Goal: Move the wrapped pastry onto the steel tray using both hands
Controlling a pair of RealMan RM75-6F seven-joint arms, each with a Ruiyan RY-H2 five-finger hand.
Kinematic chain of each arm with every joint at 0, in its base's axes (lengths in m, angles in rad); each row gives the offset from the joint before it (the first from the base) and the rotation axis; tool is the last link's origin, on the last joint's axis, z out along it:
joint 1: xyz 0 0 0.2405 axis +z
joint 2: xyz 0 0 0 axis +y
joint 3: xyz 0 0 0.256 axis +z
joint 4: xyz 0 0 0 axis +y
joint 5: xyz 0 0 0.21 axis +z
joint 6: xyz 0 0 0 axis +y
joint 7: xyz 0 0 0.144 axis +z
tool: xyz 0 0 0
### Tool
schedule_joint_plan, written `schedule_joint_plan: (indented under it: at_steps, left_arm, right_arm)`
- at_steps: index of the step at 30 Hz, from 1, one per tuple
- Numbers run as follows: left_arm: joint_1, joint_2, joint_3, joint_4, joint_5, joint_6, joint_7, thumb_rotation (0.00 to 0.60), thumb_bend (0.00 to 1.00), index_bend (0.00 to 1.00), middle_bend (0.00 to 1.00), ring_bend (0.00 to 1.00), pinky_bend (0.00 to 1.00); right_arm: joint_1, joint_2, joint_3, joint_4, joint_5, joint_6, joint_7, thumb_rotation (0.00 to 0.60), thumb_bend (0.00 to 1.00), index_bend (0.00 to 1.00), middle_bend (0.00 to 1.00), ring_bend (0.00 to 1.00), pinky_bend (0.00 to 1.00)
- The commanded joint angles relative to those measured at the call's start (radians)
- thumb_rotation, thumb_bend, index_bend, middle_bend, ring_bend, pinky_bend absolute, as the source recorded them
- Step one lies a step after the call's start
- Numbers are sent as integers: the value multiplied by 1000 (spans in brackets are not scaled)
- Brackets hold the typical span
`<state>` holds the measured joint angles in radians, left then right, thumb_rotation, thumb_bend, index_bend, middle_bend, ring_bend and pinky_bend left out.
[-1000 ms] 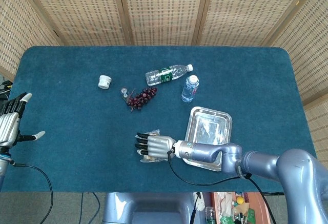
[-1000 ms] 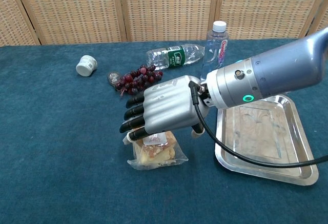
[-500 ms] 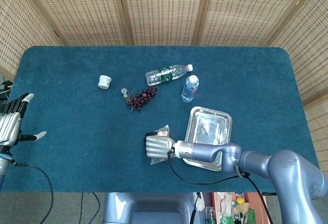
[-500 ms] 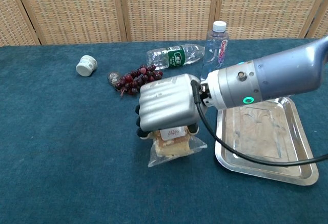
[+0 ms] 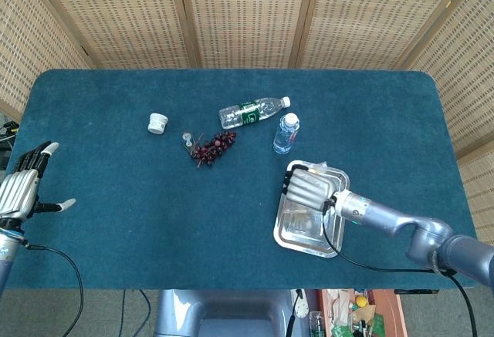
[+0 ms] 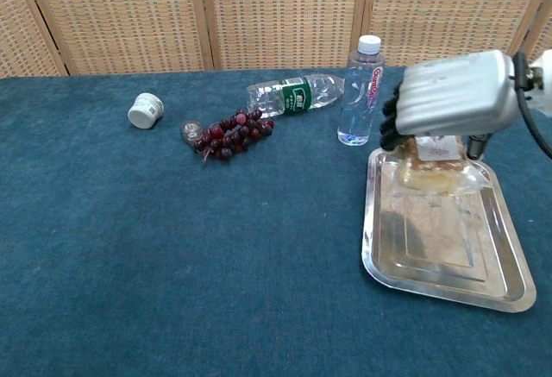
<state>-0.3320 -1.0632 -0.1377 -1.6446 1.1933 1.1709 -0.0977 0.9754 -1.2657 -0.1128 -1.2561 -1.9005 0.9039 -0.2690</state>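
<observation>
Right hand (image 6: 453, 92) is seen curled closed around the top of the wrapped pastry (image 6: 431, 170), which is held hanging over the far end of the steel tray (image 6: 375, 260). Whether the wrapper's lower edge is touching the tray floor cannot be told from either view. The pastry is gripped from above, probably so that it can be lowered straight down without the fingers fouling the tray's raised rim. Left hand (image 5: 21, 190) is held well apart from the tray, at the counter's (image 5: 116, 221) left edge, with its fingers spread and nothing in it; it is judged to play no part in the carry at this point, though the task names both hands.

Nothing is seen lying loose in the tray; only reflections and the hanging pastry are made out within its rim. An upright water bottle (image 6: 358, 92) is stood just beyond the tray's far left corner, close enough to be knocked if the hand is swung leftward. A second bottle (image 6: 293, 94) is laid on its side further left of the tray, with a bunch of grapes (image 6: 231, 134) beside it and a small white jar (image 6: 145, 109) further left again.
</observation>
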Motion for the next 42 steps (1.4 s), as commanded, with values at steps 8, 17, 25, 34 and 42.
schedule_joint_plan:
  at_steps: [8, 17, 25, 34, 42]
  left_arm:
    - [1, -2, 2, -16, 15, -4, 5, 600, 0, 0, 0, 0, 0]
    - [6, 4, 2, -14, 24, -6, -12, 600, 0, 0, 0, 0, 0]
    - [34, 1, 26, -17, 91, 45, -14, 600, 0, 0, 0, 0, 0]
    - [92, -13, 70, -29, 185, 146, 7, 600, 0, 0, 0, 0, 0]
    - [133, -8, 101, -22, 254, 206, -10, 600, 0, 0, 0, 0, 0]
  right_arm:
    - [-84, -27, 17, -6, 101, -5, -84, 600, 3, 0, 2, 9, 143]
    - [-139, 62, 56, -134, 168, 34, -201, 600, 0, 0, 0, 0, 42]
    - [-428, 138, 88, -287, 316, 411, -164, 600, 0, 0, 0, 0, 3]
    - [-683, 36, 89, -285, 429, 662, -23, 600, 0, 0, 0, 0, 0]
    - [-779, -8, 94, -269, 418, 740, 85, 600, 0, 0, 0, 0, 0]
